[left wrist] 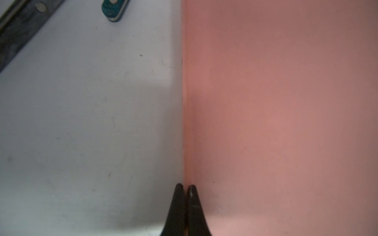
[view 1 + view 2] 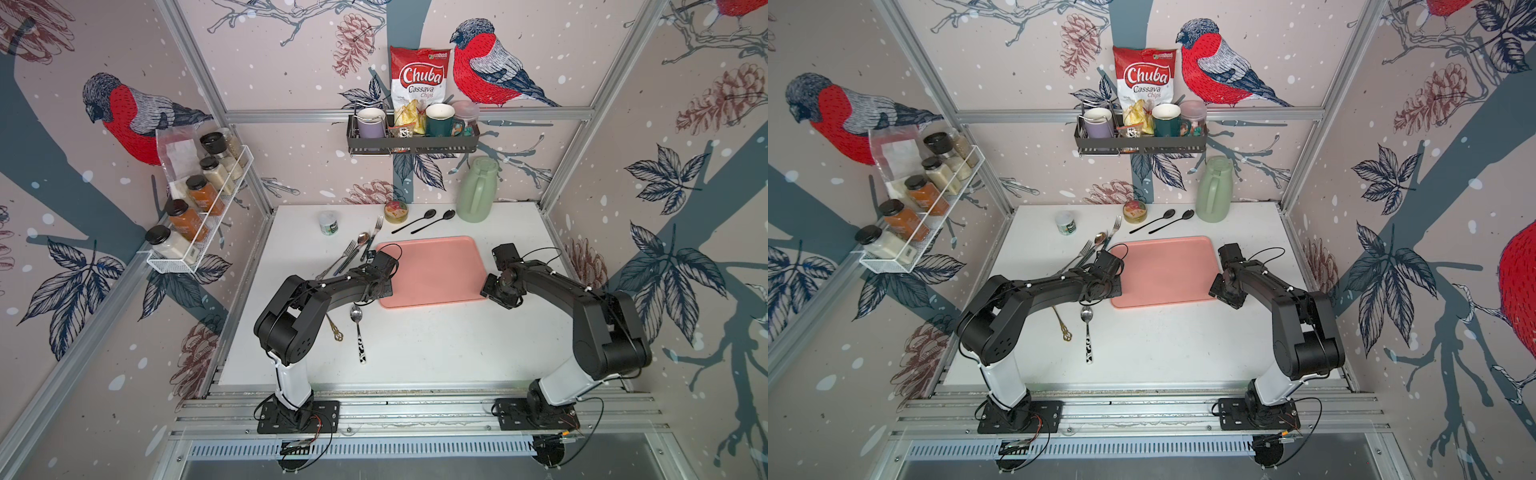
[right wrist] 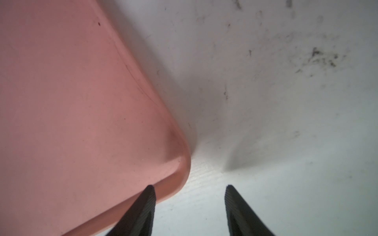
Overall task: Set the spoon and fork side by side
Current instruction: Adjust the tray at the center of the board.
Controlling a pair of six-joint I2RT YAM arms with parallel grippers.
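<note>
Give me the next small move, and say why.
Probably close the right gripper on the pink tray corner that its open fingers straddle. The left gripper is shut at the tray's other side, so a matching hold seems due; whether it pinches the rim is unclear. The patterned spoon lies off the tray.

Tray (image 2: 432, 270) on table (image 2: 436, 345), cutlery heap (image 2: 353, 251) left of it, jug (image 2: 478, 191) behind

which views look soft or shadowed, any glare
Left wrist view: soft, dim shadow around the shut left gripper at the edge of the pink tray. Right wrist view: shadow on the table beside the tray corner. Both top views: fairly sharp, evenly lit, no strong glare.
</note>
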